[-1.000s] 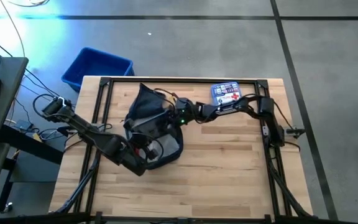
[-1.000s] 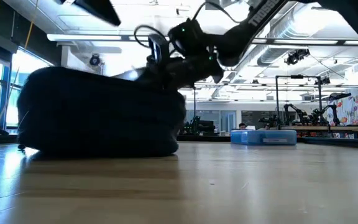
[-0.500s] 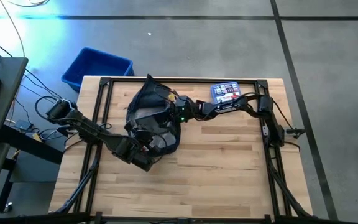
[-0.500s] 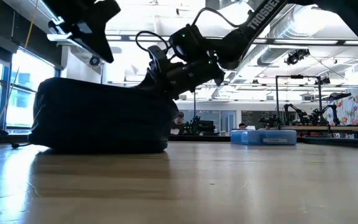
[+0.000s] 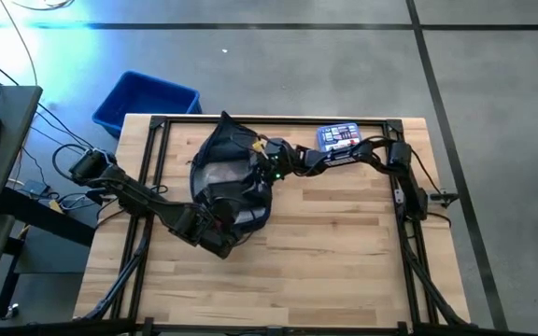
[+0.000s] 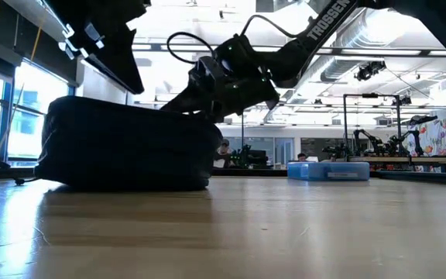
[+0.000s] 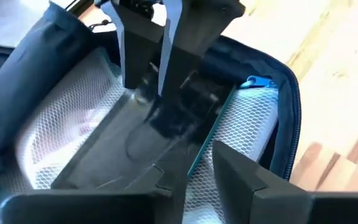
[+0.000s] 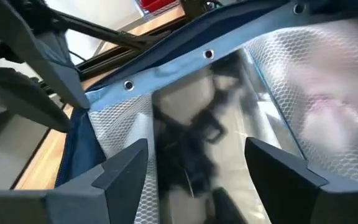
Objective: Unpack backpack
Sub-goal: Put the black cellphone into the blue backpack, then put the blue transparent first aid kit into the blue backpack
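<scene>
Since a second ago the backpack (image 5: 230, 182) has shifted toward the far side of the wooden bench (image 5: 344, 261), lying unzipped, white mesh lining showing. Both grippers hover over its opening, empty: left gripper (image 5: 220, 231), barely open, at the near edge, right gripper (image 5: 261, 168), jaws spread, at the right. A blue box (image 5: 340, 138) sits far-right; a blue bin (image 5: 146, 101) stands on the grey floor.

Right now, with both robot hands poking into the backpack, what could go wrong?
1. The left hand and right hand both reach into the open backpack, facing each other. They might bump together.
2. White mesh pockets line the inside, so a finger could catch in the netting.
3. The backpack is soft and lies loose on the table, so a tug may drag the whole bag instead of lifting anything out.
</scene>
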Tool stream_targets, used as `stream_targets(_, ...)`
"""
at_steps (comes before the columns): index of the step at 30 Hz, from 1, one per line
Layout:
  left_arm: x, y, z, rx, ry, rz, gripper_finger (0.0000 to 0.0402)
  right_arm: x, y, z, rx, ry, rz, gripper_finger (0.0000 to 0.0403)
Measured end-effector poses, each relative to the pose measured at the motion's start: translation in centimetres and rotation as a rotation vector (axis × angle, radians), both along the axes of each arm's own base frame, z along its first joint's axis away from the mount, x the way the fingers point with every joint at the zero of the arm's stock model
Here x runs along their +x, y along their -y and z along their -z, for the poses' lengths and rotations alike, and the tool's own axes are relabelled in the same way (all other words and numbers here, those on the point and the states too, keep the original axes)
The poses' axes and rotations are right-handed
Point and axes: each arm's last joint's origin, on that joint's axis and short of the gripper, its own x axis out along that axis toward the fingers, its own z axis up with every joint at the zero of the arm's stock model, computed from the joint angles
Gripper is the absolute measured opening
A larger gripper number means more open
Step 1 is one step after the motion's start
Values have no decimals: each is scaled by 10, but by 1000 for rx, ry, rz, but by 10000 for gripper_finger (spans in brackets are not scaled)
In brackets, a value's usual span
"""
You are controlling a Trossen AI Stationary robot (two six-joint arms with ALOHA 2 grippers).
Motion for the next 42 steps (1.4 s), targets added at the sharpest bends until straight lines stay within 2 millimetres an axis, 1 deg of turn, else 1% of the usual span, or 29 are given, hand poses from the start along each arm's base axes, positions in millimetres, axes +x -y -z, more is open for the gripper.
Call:
stream_targets(2,-1,0,1,-21,-7,-14,67,-1,3,1,-38,-2,20,248)
stream_targets(6,-4,-1,2,-81,-22,-54,69,-2,8,5,-185,-40,127,228)
stream_targets(10,-7,-3,9,-54,-48,-59,61,-1,7,7,-350,-83,258,203)
stream_targets(13,-5,-4,8,-10,1,-70,51,-1,4,8,-464,-117,357,185)
stream_targets(14,-3,-5,7,-1,9,-63,48,0,3,7,-495,-121,362,179)
stream_targets(16,0,-6,7,6,13,-44,43,2,0,5,-537,-140,319,165)
stream_targets(19,3,-8,6,17,11,-32,37,2,-10,7,-575,-181,173,147)
stream_targets(22,5,-11,6,27,4,-25,35,3,-22,6,-581,-205,54,135)
stream_targets(25,6,-12,6,30,-1,-22,35,3,-28,5,-557,-196,-29,128)
stream_targets(27,5,-11,6,30,1,-19,35,2,-28,0,-552,-194,-33,124)
stream_targets(30,3,-5,6,28,11,-8,35,-5,-21,-21,-558,-175,-2,121)
stream_targets(32,1,-1,5,26,25,-3,35,-16,-12,-40,-567,-164,24,119)
stream_targets(34,-1,4,5,32,40,2,35,-32,-1,-60,-578,-173,48,119)
stream_targets(36,-2,8,4,59,59,11,35,-54,9,-79,-573,-205,83,119)
stream_targets(38,-4,12,3,100,91,16,35,-80,22,-96,-574,-261,145,118)
stream_targets(40,-5,16,1,149,136,13,35,-110,35,-106,-577,-365,260,118)
stream_targets(42,-4,18,-1,188,178,5,35,-142,51,-104,-561,-517,406,118)
